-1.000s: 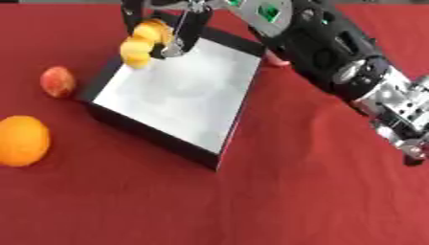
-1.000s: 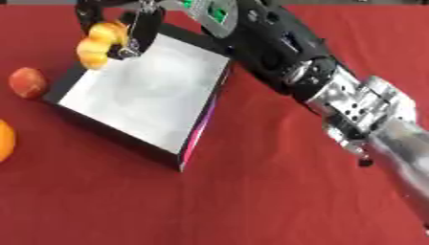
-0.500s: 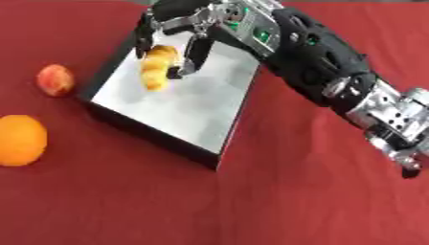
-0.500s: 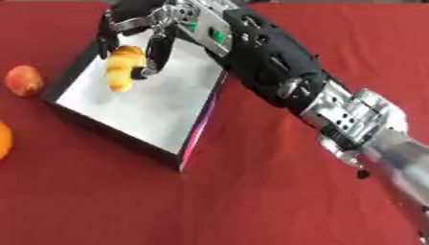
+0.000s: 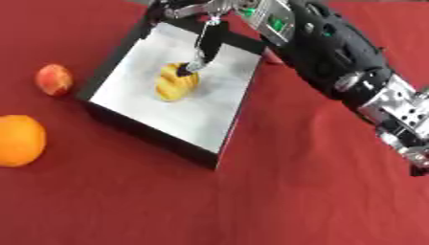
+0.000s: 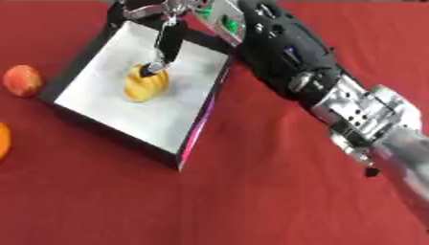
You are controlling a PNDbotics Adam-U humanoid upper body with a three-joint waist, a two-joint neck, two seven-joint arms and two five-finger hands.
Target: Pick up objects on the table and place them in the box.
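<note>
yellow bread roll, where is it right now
The yellow bread roll lies inside the box, on its pale floor near the middle, just under the right hand. The peach and orange sit outside, to the box's left.

Matt red tablecloth (image 5: 276, 191); box (image 5: 193, 115) lining seemingly paper.

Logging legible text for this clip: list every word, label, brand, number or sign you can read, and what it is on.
None can be read.
The green patch on the right hand is too blurred to show any writing.
The box, yellow bread roll, orange and reddish fruit show no markings.
</note>
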